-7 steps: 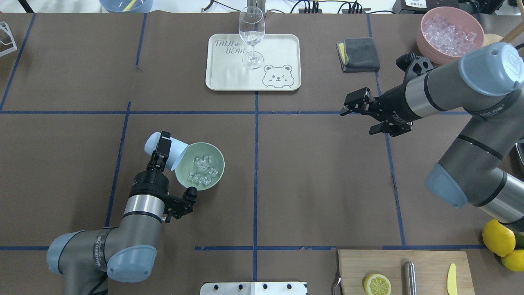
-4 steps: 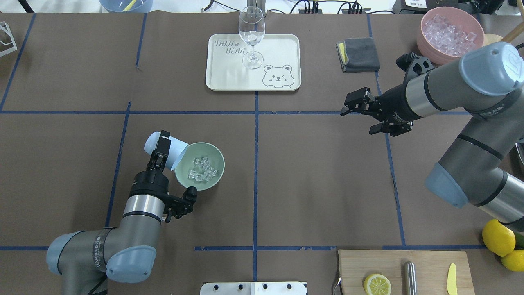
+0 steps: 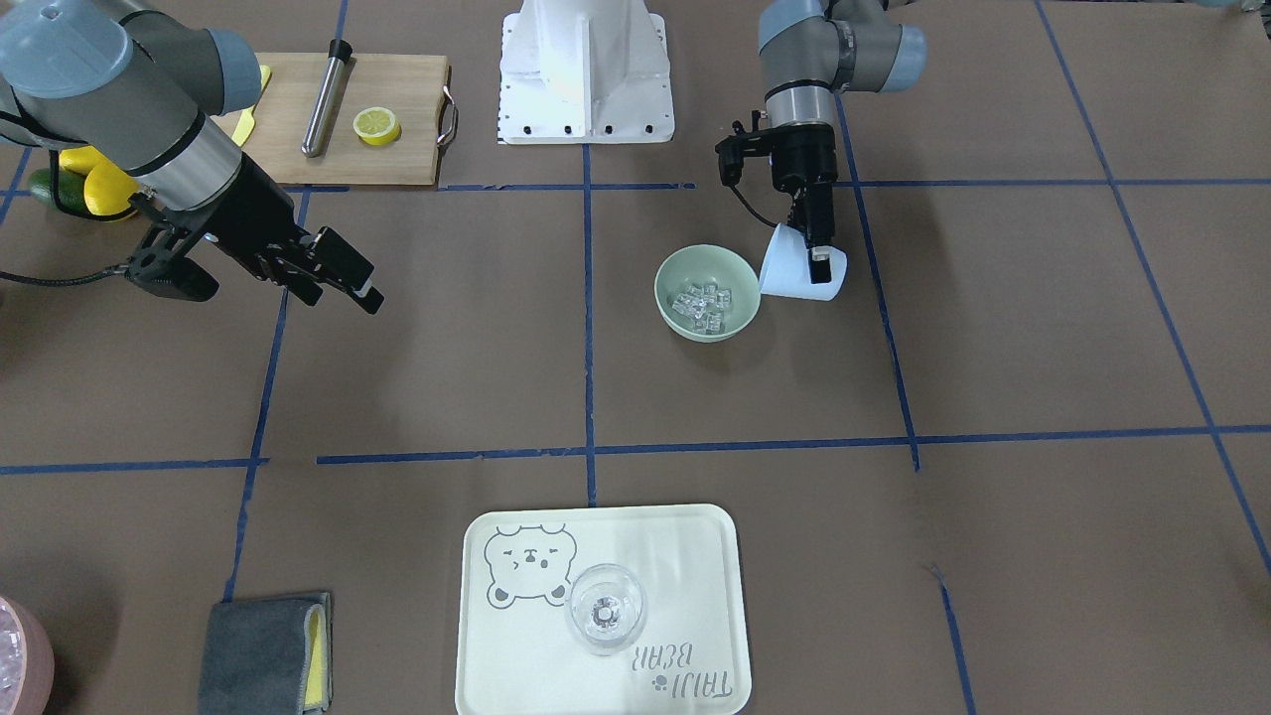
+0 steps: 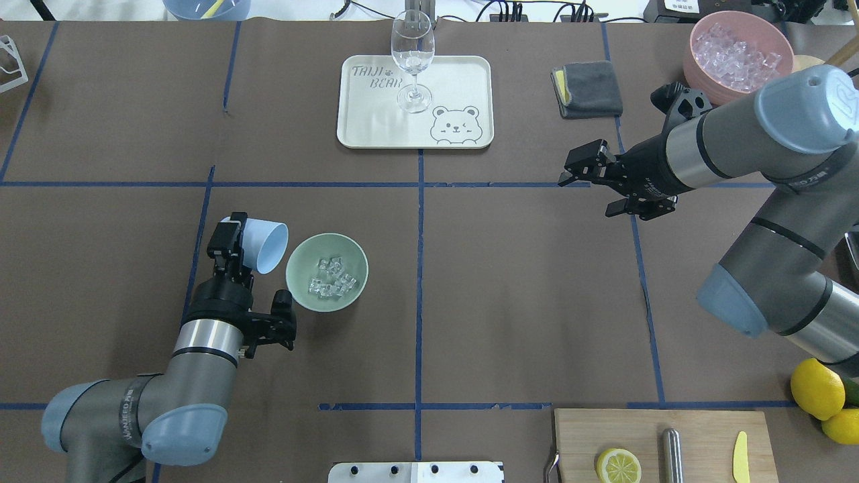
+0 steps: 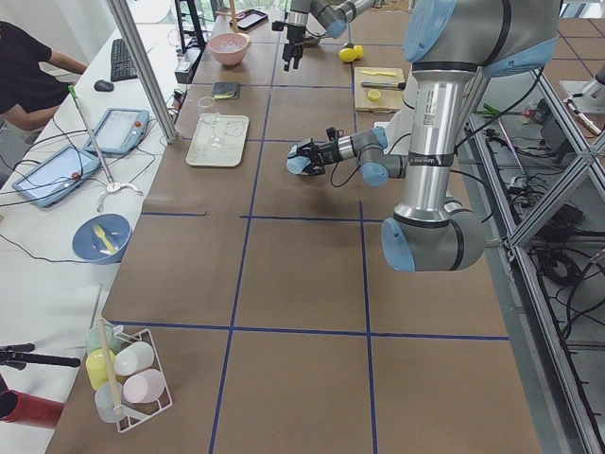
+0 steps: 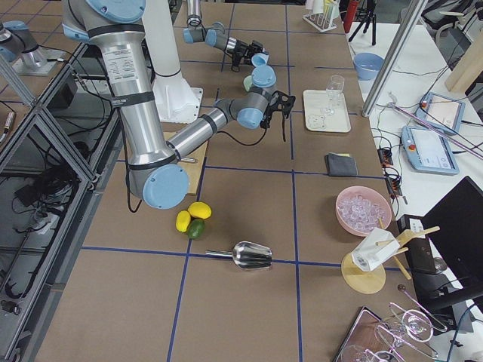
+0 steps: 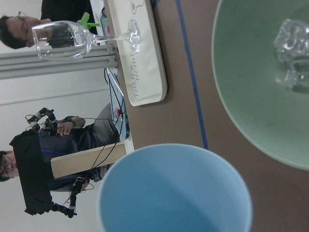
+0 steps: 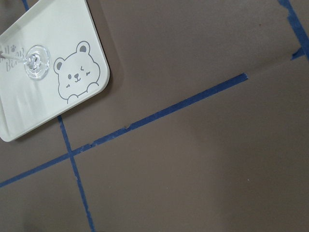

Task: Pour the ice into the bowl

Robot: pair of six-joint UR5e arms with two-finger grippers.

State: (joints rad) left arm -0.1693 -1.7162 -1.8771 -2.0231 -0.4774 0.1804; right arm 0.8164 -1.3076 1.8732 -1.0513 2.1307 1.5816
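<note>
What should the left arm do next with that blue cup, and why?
Probably right the blue cup and set it down beside the bowl: it looks empty, hangs tilted in the left gripper, and the ice sits in the bowl.

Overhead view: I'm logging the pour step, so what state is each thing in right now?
bowl: upright, holding the ice.
ice: loose cubes, inside the bowl.
blue cup: tipped sideways, empty, beside the bowl.
left gripper: shut on the blue cup.
right gripper: open, empty.
wine glass: upright, empty, on the tray.
</note>
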